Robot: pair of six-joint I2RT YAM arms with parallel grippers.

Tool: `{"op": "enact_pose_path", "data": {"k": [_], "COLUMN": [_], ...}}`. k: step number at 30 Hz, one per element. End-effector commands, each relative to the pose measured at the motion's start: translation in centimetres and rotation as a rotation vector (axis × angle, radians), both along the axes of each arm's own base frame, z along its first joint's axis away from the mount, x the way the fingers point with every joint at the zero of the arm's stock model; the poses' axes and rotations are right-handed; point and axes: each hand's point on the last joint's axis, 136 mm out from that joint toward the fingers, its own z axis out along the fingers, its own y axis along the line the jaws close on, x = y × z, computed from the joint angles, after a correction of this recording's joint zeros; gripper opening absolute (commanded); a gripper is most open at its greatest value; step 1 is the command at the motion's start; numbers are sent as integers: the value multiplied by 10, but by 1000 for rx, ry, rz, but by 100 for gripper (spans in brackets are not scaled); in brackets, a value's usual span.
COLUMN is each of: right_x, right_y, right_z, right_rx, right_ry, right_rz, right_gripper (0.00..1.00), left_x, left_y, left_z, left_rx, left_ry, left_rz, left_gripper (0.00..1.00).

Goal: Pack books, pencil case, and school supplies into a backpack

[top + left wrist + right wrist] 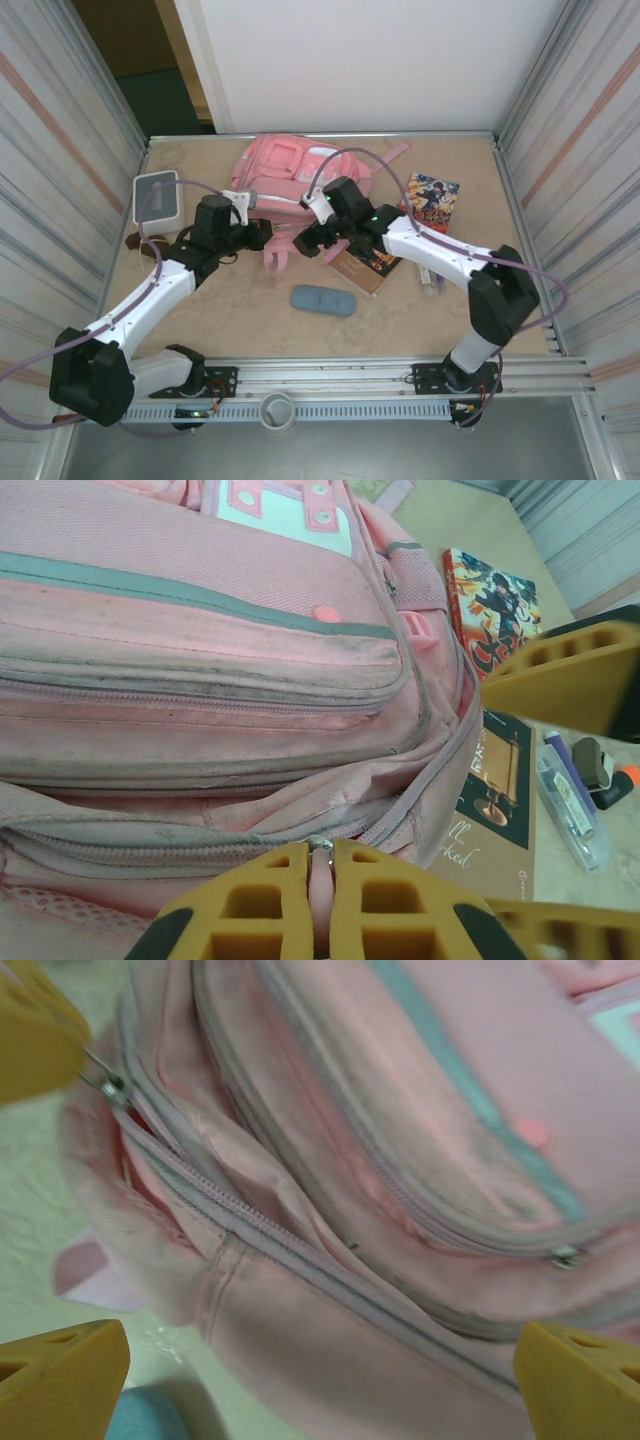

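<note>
The pink backpack lies at the back middle of the table, its front pockets facing up. My left gripper is shut on the pink zipper pull at the bag's near edge. My right gripper hangs open just over the same edge, its fingers wide apart above the zipper line. The brown book lies partly under my right arm, the comic book beyond it. The blue-grey pencil case lies in front of the bag. A clear pen and a short black piece rest to the right.
A white box with a grey top stands at the back left, with small dark brown lumps near it. Corrugated walls close in both sides. A metal rail runs along the near edge.
</note>
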Motion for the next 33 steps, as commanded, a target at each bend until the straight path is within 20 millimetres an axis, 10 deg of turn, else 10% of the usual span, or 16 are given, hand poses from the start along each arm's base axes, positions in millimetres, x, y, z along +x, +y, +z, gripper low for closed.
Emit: {"op": "enact_pose_path", "data": {"k": [1,5,8,17,25,33], "right_x": [13,21,21,20,28,40], "right_y": [16,20,15,-34,-61,-78], "right_z": [-2,-12,-20,-30,-19,-6], "right_rx": [-73,-102,-145,-194,-133,-108], "right_ry": [-99,-108,-110,-80,-74,-28], "right_rz": [60,67,74,-12,-83,-203], "right_gripper": [95,82,54,3,0,23], "left_x": [1,2,2,9,10,8], "left_y": [-8,-4,1,46,101,45], "left_z": [41,33,25,10,-6,13], "left_rx": [-69,-47,-28,66,168,42], "left_ry": [-86,-71,-58,-43,-31,-58], "left_rz": [-35,-14,0,181,396,199], "left_gripper": [0,0,0,0,0,0]}}
